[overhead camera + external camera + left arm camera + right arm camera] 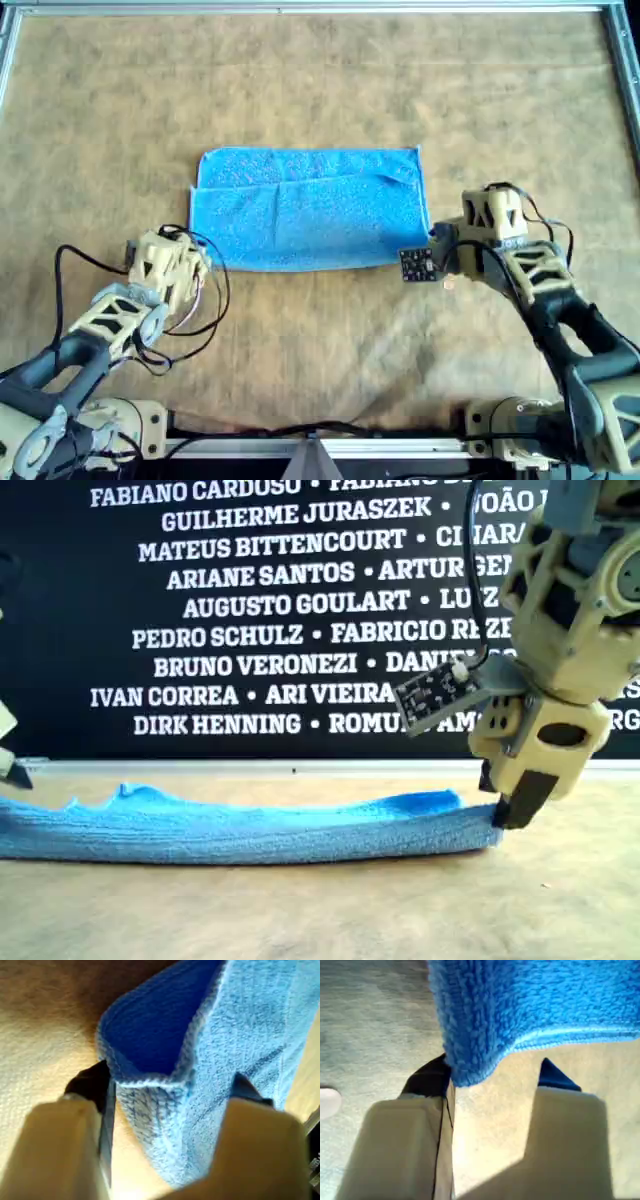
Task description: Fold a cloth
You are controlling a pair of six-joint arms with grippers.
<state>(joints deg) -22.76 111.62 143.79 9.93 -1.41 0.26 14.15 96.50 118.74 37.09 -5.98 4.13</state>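
The sky-blue cloth (310, 215) lies folded into a wide rectangle of two layers on the tan table, with a narrow strip of the lower layer showing along its far side. My first gripper (182, 262) is at its near corner on the overhead view's left. Its jaws are open and astride the two-layered corner (235, 1025), whose top layer gapes a little. My second gripper (437, 252) is at the near corner on the overhead view's right, low over the table (508, 802). It is open, and the cloth corner (530, 1000) touches one fingertip (437, 1077).
A metal rail (300, 8) frames the tan felt table (320, 350). A small pale speck (448, 285) lies on the felt by my second gripper and also shows in the second wrist view (327, 1100). Loose cables (205, 300) hang by the first arm. A black banner (250, 600) stands behind.
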